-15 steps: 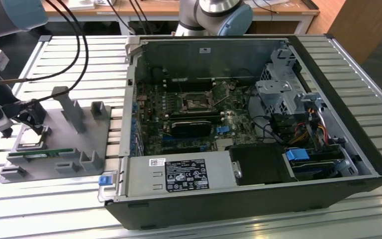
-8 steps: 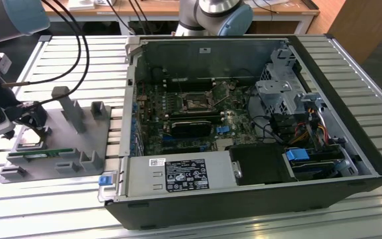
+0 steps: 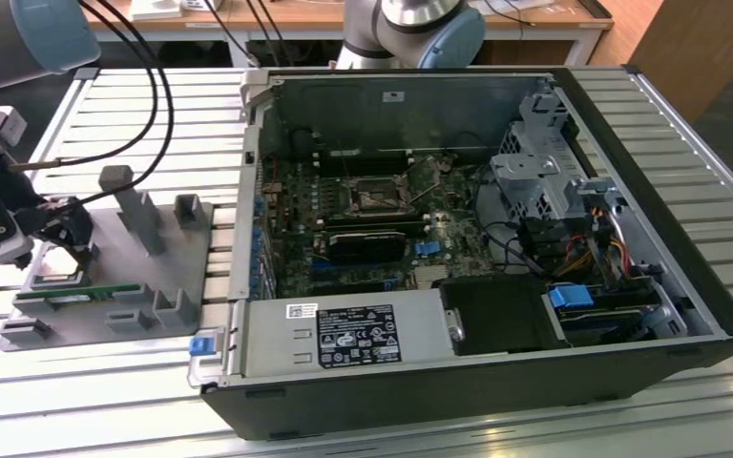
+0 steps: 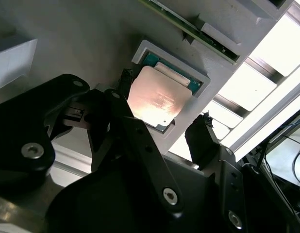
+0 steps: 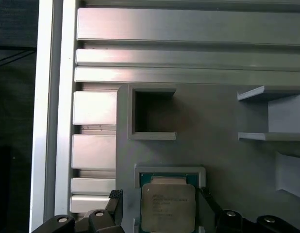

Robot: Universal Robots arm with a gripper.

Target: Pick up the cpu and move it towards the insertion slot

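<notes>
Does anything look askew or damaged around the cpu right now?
Nothing stands out. The cpu lies flat and square in its holder, with no visible damage. The tool straddles it, open, with a finger on each side.

Print in the scene, none of it legible from here. The power supply (image 3: pixel 271 345) of the open computer case (image 3: pixel 469 396) carries a black-and-white rating label (image 3: pixel 356 336), with a small white sticker (image 3: pixel 303 310) just beside it. Another white sticker (image 3: pixel 393 95) sits on the case's inner back wall. The cpu (image 5: pixel 167 206) (image 4: pixel 157 99) bears faint etched lines on its metal top in both wrist views, too fine to make out.
</notes>
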